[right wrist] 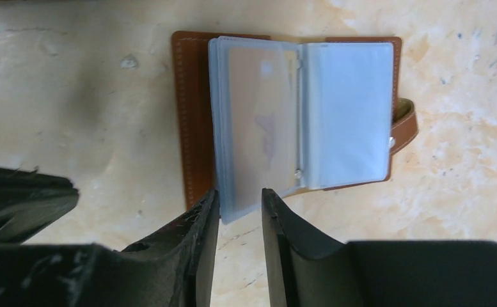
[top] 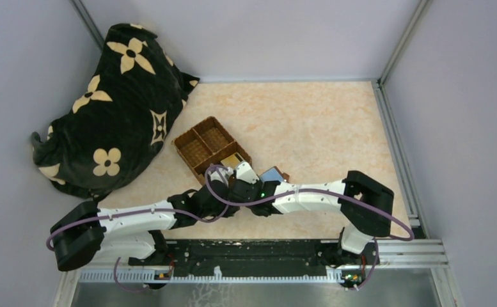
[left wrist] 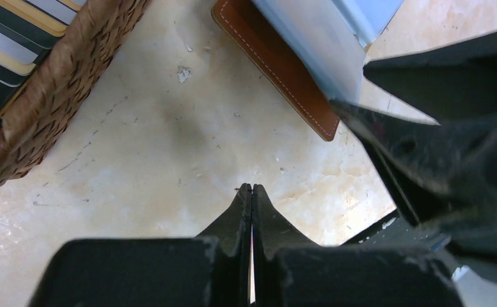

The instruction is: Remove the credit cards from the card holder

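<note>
The card holder (right wrist: 191,115) lies open on the table, brown leather outside with grey-blue clear sleeves (right wrist: 348,109) fanned out. A pale credit card (right wrist: 258,115) shows through the left sleeve. My right gripper (right wrist: 240,195) is open, its fingertips on either side of that sleeve stack's near edge with a gap on both sides and nothing gripped. My left gripper (left wrist: 252,187) is shut on nothing, low over the bare table just short of the card holder (left wrist: 284,67). Several more cards (left wrist: 15,38) lie in the wicker basket. From above, both wrists crowd the card holder (top: 274,174).
The three-compartment wicker basket (top: 210,147) stands just left of the card holder, and its woven wall (left wrist: 60,83) is close to my left gripper. A black flowered cushion (top: 111,109) fills the back left. Grey walls and metal rails bound the table.
</note>
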### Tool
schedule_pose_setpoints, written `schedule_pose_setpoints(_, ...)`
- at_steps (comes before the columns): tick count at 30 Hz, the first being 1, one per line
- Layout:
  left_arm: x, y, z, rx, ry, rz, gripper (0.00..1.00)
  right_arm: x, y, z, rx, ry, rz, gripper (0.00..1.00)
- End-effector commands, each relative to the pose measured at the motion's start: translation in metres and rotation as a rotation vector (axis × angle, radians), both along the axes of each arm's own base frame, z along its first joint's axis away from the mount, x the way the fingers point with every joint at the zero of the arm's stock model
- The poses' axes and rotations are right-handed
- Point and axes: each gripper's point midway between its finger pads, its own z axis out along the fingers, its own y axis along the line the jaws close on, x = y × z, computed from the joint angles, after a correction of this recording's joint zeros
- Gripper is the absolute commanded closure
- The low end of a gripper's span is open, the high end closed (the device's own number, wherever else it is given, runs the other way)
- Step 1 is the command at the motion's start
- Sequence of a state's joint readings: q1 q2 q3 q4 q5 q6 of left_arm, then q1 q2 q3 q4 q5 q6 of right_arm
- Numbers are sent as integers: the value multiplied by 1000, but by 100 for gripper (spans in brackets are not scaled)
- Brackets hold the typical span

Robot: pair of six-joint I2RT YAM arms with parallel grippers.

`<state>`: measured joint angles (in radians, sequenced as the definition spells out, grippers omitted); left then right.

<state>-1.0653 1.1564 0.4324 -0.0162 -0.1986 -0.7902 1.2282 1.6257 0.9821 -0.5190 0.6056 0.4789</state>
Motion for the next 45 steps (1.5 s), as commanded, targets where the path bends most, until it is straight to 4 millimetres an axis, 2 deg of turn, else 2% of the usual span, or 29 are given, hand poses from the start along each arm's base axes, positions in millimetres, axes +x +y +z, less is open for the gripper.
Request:
schedule_pose_setpoints(1,-1,-1,6,-19,-16,-10,100,-15,30,20,131,8,49,66)
schedule_pose_setpoints(6,-1,-2,10,-30,-19,-4,100,-22,32,23,193,30,66,60)
schedule_pose_setpoints(11,0,2,16,-37,-27,10,100,-26,31,34,278,28,70,59)
schedule_pose_setpoints(15,0,0,27,-77,-44,10,100,-19,23,43,351,35,47,60)
schedule_pose_setpoints(18,2,-6,39,-127,-63,8,100,-4,11,44,413,53,4,62)
schedule_pose_setpoints(19,2,-9,43,-149,-71,0,100,1,6,43,433,60,-3,65)
schedule_pose_setpoints(20,2,-13,47,-171,-79,-13,100,6,2,42,451,69,-10,73)
schedule_pose_setpoints(21,2,-17,50,-189,-85,-25,100,11,-3,40,462,79,-21,89)
schedule_pose_setpoints(22,3,-21,52,-200,-89,-32,100,15,-7,38,471,90,-31,100)
schedule_pose_setpoints(26,10,-36,56,-216,-106,-48,100,30,-18,33,491,110,-51,100)
schedule_pose_setpoints(29,16,-49,54,-202,-108,-65,100,40,-22,28,504,116,-71,100)
schedule_pose_setpoints(35,29,-68,36,-178,-78,-77,100,67,-38,29,512,95,-144,99)
schedule_pose_setpoints(36,31,-70,33,-183,-72,-79,100,72,-37,31,522,98,-139,91)
schedule_pose_setpoints(37,33,-71,31,-188,-72,-79,100,76,-37,33,522,95,-138,85)
schedule_pose_setpoints(39,37,-72,26,-184,-68,-77,100,86,-33,37,509,82,-135,82)
schedule_pose_setpoints(42,42,-71,17,-169,-55,-75,100,102,-22,40,501,69,-139,82)
schedule_pose_setpoints(45,44,-69,7,-154,-39,-73,100,123,-9,40,489,56,-156,87)
